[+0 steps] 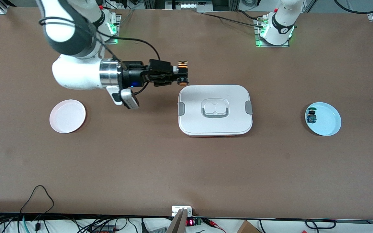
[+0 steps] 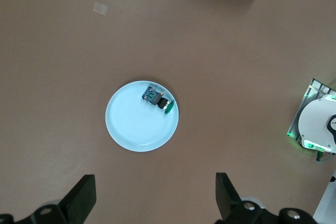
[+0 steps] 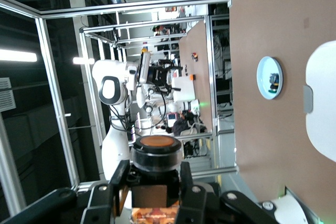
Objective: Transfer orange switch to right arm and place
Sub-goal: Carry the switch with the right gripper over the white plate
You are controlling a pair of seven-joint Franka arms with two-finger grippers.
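The orange switch (image 1: 182,72), a tiny part with a black body, a round orange cap and a yellowish-orange base, is clamped between the fingers of the right gripper (image 1: 180,73). It is held in the air, lying sideways, high over the table beside the edge of the white lidded box (image 1: 215,110). In the right wrist view, the cap (image 3: 156,142) is seen above the black body.

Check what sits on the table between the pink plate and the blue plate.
In the front view, a white lidded container lies between the pink plate and the blue plate; otherwise bare tabletop.
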